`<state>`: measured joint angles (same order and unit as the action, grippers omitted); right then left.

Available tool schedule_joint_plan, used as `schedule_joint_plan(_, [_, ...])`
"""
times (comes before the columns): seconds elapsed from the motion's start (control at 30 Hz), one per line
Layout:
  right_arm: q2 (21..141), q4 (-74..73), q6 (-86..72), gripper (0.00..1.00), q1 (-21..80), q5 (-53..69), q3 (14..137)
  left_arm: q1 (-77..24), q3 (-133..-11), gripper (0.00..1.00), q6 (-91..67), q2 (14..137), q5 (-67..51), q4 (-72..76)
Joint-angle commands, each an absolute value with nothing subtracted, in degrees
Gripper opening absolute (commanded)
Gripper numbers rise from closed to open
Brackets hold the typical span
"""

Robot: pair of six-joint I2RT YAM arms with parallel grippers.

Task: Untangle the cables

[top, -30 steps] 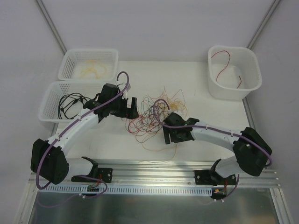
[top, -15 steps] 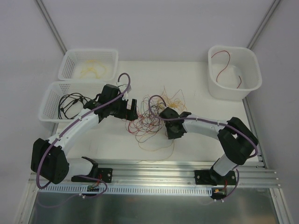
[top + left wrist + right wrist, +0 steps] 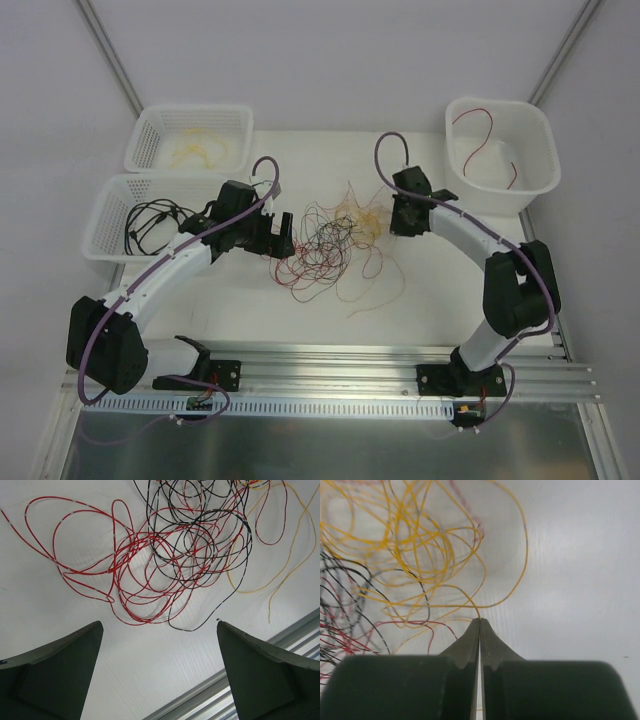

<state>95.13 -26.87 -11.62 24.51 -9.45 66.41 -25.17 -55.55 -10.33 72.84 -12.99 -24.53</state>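
Cables (image 3: 325, 250): a tangled heap of red, black and yellow-orange wire lies mid-table (image 3: 450, 285) between the two grippers; red and black loops knot together on its left side, and the yellow gathers at its far right
Sorted wires: yellow ones lie in the far-left basket (image 3: 143, 125), black ones in the near-left basket (image 3: 100, 205), a red one in the right tub (image 3: 538, 140); this looks like one colour per container
Right gripper (image 3: 479, 622): clamped tight on a single yellow strand (image 3: 476, 609) at the heap's right edge, apparently to draw it free of the knot
Right arm (image 3: 470, 235): reaches far forward, elbow out near the table's right edge, wrist turned in toward the heap
Left gripper (image 3: 160, 624): spread wide and holding nothing, poised over the red loops, probably to pin or pick them
Left arm (image 3: 170, 265): stretches diagonally from its base, passing just in front of the near-left basket
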Motion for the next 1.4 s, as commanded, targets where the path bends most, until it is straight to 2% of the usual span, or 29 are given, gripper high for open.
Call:
schedule_joint_plan(0.0, [89.22,-29.00,-6.69,0.01,22.68,-10.46,74.16,-25.40,-55.46,0.99,-8.79,71.89,-12.48,-25.05])
schedule_joint_plan(0.33, [66.46,-34.19,-3.69,0.01,21.27,-16.95,74.89,-25.40,-55.55,0.99,-9.14,71.72,-13.45,-24.96])
schedule_joint_plan(0.53, [54.16,-39.72,-6.14,0.02,18.90,-23.54,67.34,-25.40,-55.28,0.99,-9.32,71.54,-13.45,-24.96])
schedule_joint_plan(0.63, [50.02,-42.27,-9.22,0.06,16.09,-25.40,61.19,-25.40,-55.28,0.99,-9.40,71.72,-13.71,-24.96])
schedule_joint_plan(0.77, [49.57,-45.00,-10.64,0.27,13.62,-19.28,56.08,-25.31,-55.28,0.99,-9.67,72.24,-14.94,-24.96])
schedule_joint_plan(0.8, [49.66,-44.56,-9.94,0.36,13.62,-17.25,54.68,-25.40,-55.37,0.99,-9.84,72.33,-15.46,-24.96])
schedule_joint_plan(0.87, [49.31,-42.46,-8.97,0.43,14.32,-11.03,53.01,-25.40,-55.37,0.99,-10.02,72.86,-15.82,-25.05])
schedule_joint_plan(1.03, [51.41,-33.85,-7.65,0.48,17.92,-1.86,51.41,-25.40,-55.46,0.99,-10.19,73.56,-16.17,-24.96])
schedule_joint_plan(1.17, [59.38,-29.63,-7.29,0.57,21.61,2.71,53.96,-25.40,-55.55,0.99,-10.89,74.97,-16.70,-24.96])
schedule_joint_plan(1.23, [62.12,-26.20,-7.21,0.60,21.88,2.64,54.93,-25.31,-55.63,0.99,-11.51,76.19,-17.31,-24.96])
schedule_joint_plan(1.37, [71.00,-24.61,-2.66,0.72,21.62,-2.26,61.59,-25.40,-55.90,0.99,-11.78,77.78,-17.32,-24.96])
